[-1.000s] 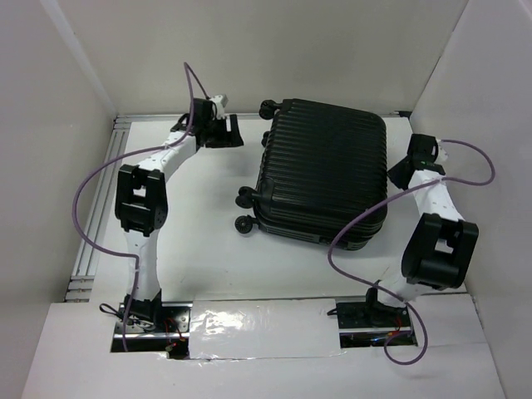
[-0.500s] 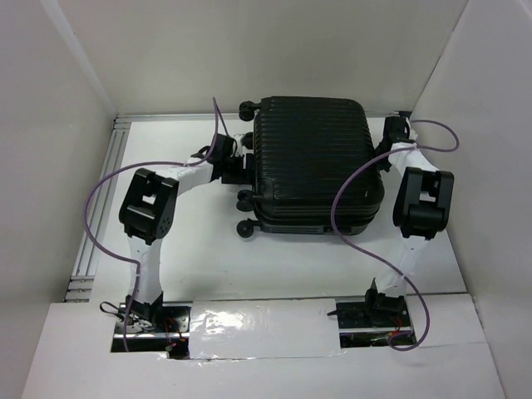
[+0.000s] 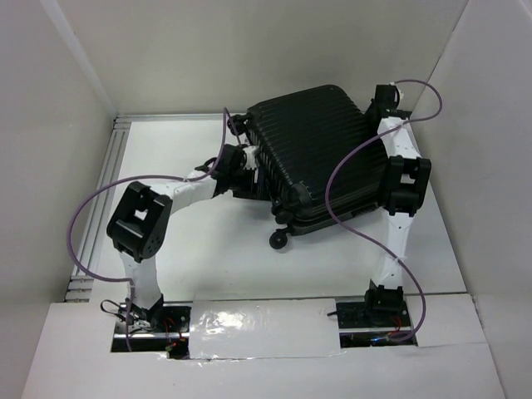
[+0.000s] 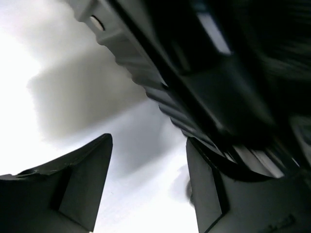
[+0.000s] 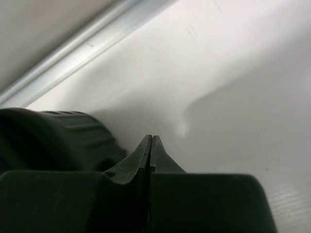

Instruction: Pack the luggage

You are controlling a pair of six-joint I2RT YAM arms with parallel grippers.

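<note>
Two hands flank the closed luggage (image 3: 320,154), which lies askew toward the back of the desk (image 3: 199,258). Fingers apart, the left hand (image 4: 148,141) meets its wheeled side; fingers pressed together, the right hand (image 5: 150,137) braces the far corner, probably to reorient it.

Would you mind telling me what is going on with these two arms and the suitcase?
Both arms are working at the black luggage, which lies closed with its ribbed shell up near the back of the table and looks somewhat tipped. The left claw is open beside the case's wheeled left edge and grips nothing. The right claw is shut and empty, over by the case's far right corner.
</note>
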